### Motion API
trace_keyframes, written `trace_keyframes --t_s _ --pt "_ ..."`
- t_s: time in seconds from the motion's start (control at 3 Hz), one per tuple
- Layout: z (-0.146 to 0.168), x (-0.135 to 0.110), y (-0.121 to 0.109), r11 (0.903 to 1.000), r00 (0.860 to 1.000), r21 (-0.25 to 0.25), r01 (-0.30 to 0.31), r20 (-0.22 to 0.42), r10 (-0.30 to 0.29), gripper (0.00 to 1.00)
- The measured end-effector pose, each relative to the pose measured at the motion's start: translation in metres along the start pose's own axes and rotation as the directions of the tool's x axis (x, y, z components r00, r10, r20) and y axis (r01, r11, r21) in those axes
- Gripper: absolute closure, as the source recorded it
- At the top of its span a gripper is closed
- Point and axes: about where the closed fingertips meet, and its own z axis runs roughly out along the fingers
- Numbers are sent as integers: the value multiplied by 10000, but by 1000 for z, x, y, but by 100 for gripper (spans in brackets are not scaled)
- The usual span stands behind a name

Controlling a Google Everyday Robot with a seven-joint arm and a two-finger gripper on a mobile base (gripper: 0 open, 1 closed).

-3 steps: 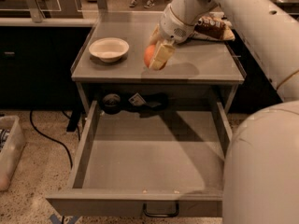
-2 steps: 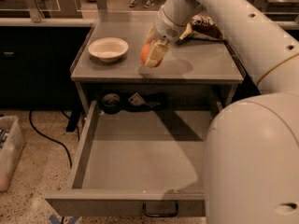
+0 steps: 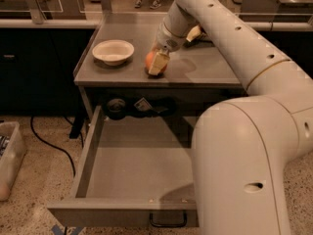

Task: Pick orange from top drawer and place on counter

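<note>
The orange (image 3: 150,59) is held in my gripper (image 3: 157,64), low over the front middle of the grey counter (image 3: 205,67), touching it or just above; I cannot tell which. The gripper's pale fingers (image 3: 159,62) are closed around the fruit and hide much of it. The top drawer (image 3: 137,175) is pulled wide open below the counter, with its dark wire handle (image 3: 167,222) at the front. My white arm fills the right side of the view and hides the drawer's right part.
A white bowl (image 3: 113,51) stands on the counter's left part. A brown object (image 3: 195,33) lies at the counter's back right, behind the arm. Dark items (image 3: 132,106) sit at the drawer's rear. A black cable (image 3: 49,141) and a pale bin (image 3: 10,160) are on the floor at left.
My gripper has carried the orange slightly left and down, closer to the counter's front edge. The arm now covers more of the view's right side.
</note>
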Motion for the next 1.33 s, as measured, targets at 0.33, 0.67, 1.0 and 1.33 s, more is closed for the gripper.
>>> trace_keyframes --t_s 0.33,0.67,1.0,1.33 --pt "-2 -1 -1 10000 10000 0 0 0 0 100" --pt "-2 -1 -1 10000 10000 -1 0 0 0 81" --pt "-2 -1 -1 10000 10000 -1 0 0 0 58" --pt "-2 -1 -1 10000 10000 -2 0 0 0 34"
